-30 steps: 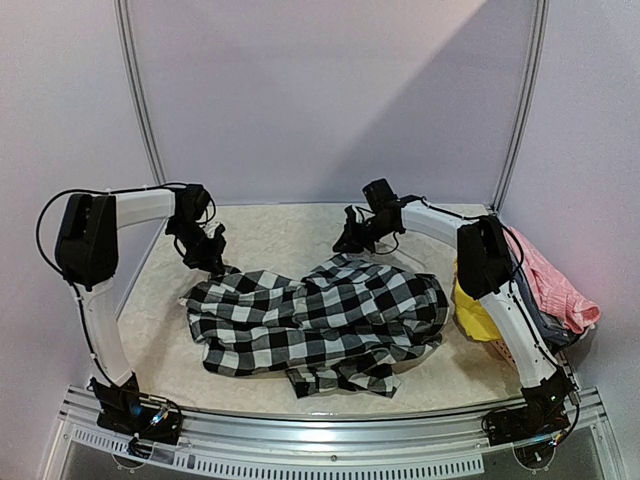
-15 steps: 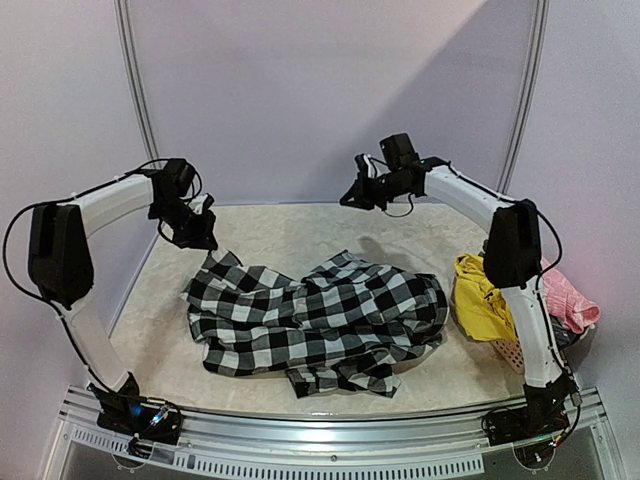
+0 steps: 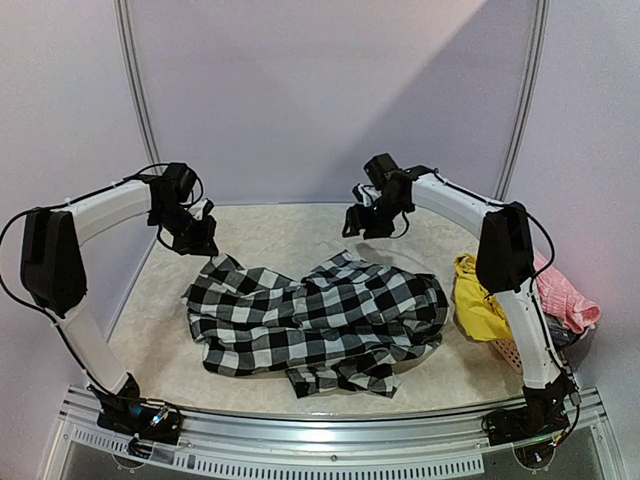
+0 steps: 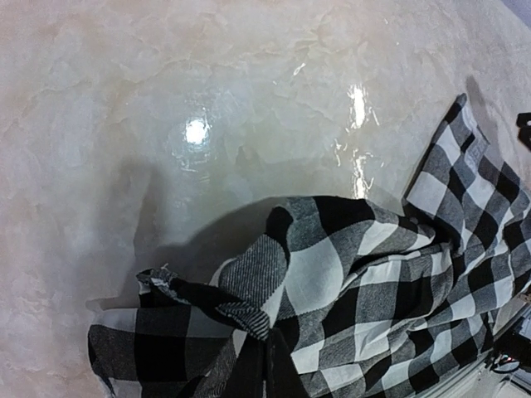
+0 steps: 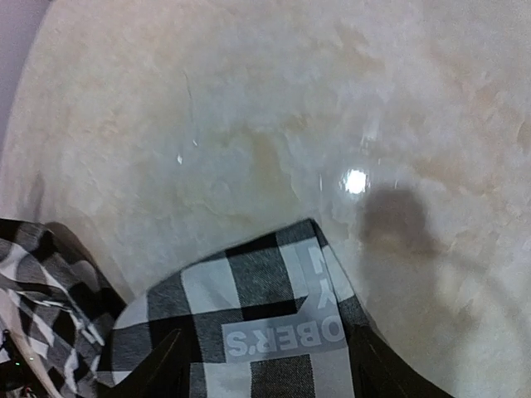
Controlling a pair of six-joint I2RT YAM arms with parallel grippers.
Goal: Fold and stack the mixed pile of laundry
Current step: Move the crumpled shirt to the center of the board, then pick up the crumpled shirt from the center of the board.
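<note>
since nothing is folded yet, step: spreading out the shirt (image 3: 320,315), the first piece, by my reading.
shirt: lies crumpled across the middle of the table (image 3: 280,225), sleeves and hem bunched under it.
rest of pile: a yellow garment (image 3: 475,295) and a pink garment (image 3: 565,295) are heaped at the right edge, over a basket (image 3: 515,352).
left end effector (image 3: 200,240): clenched above the shirt's far-left corner. in the wrist view the cloth gathers up toward it, so it appears to pinch the hem.
right end effector (image 3: 370,222): released and raised over the shirt's far edge, touching nothing. its dark fingers (image 5: 162,369) stand spread on either side of the collar label (image 5: 278,336) below.
risk, one-sided pull: with only the left corner held, a lift or drag would skew the shirt and twist it rather than flatten it.
risk, slip: the pinch looks thin, so the hem could slide out under tension.
risk, bad regrasp: if the right end effector comes down off the collar, it may catch two layers and lock in a fold.
risk, right arm: its elbow passes near the yellow garment and could knock the heap off the table.
hidden: the left fingers are shut at the bottom of their wrist view, so how much cloth they hold is not seen.
hard to tell: which layer is front or back, where the sleeves run, and any blue-grey piece behind the right arm.
cut off: the label's lettering, only partly legible.
</note>
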